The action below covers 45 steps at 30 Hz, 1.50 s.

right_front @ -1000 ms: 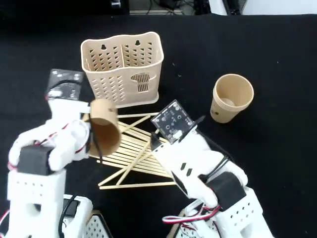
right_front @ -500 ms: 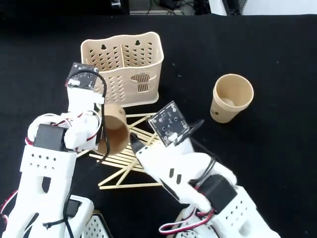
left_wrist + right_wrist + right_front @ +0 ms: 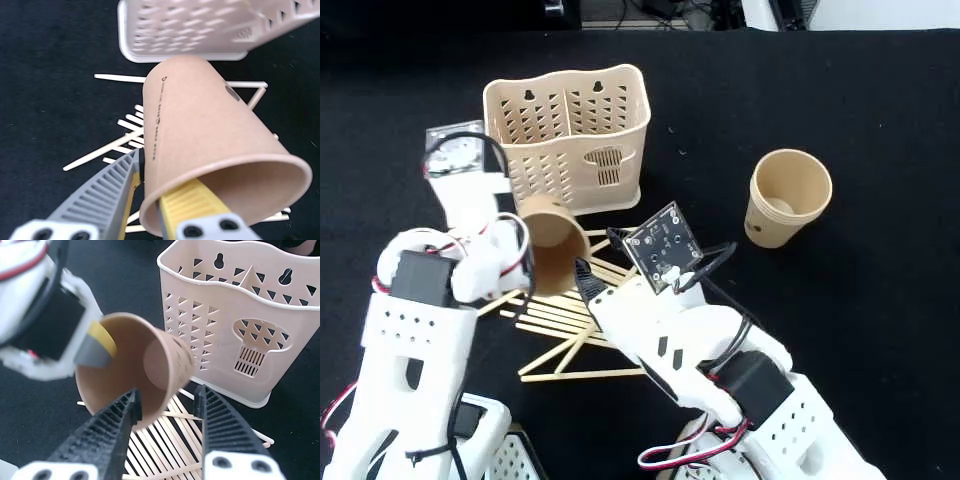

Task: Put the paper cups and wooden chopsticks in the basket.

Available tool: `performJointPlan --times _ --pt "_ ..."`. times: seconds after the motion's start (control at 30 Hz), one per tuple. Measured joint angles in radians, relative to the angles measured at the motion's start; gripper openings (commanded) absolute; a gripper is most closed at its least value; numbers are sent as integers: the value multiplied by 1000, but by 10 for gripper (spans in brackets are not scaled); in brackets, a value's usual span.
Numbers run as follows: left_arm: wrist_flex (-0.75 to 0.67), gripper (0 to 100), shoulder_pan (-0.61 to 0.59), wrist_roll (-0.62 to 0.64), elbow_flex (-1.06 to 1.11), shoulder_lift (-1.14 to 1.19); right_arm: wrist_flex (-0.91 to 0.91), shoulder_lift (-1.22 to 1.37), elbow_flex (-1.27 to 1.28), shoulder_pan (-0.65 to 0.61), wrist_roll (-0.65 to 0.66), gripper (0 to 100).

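Fingers of the left gripper point(image 3: 149, 172) pinch the rim wall of a brown paper cup point(image 3: 210, 130), one inside and one outside. The cup hangs tilted over the wooden chopsticks point(image 3: 570, 325) scattered toward the tabletop's near edge. Its base points at the basket point(image 3: 570, 125) and its mouth toward the near edge. Fingers of the right gripper point(image 3: 166, 395) are spread above the sticks. A second cup point(image 3: 787, 195) stands upright toward the right edge.

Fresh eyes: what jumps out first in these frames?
The left gripper holds a brown paper cup tilted on its side, in front of the basket. Wooden chopsticks lie scattered beneath it, with the right gripper open close by; a second cup stands upright to the basket's right.
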Motion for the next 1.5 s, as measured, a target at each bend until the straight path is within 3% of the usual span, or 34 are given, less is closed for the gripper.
performJointPlan --times 0.13,0.3,0.43,0.6,0.93,1.13,1.33,1.5 --pt "0 30 101 6 0 0 0 0 0 6 0 194" --pt "0 30 169 6 0 0 0 2 3 115 0 191" --pt "0 30 176 6 0 0 -2 0 44 150 0 182" --pt "0 30 181 6 0 0 -20 0 80 157 0 11" --pt "0 31 184 6 -34 0 -104 0 117 173 124 12" --pt "2 177 186 6 -38 0 -112 2 118 195 129 12" --pt "32 215 256 6 -69 -149 -112 2 118 196 129 12" --pt "32 152 350 -12 -117 -348 -112 2 118 193 130 12"
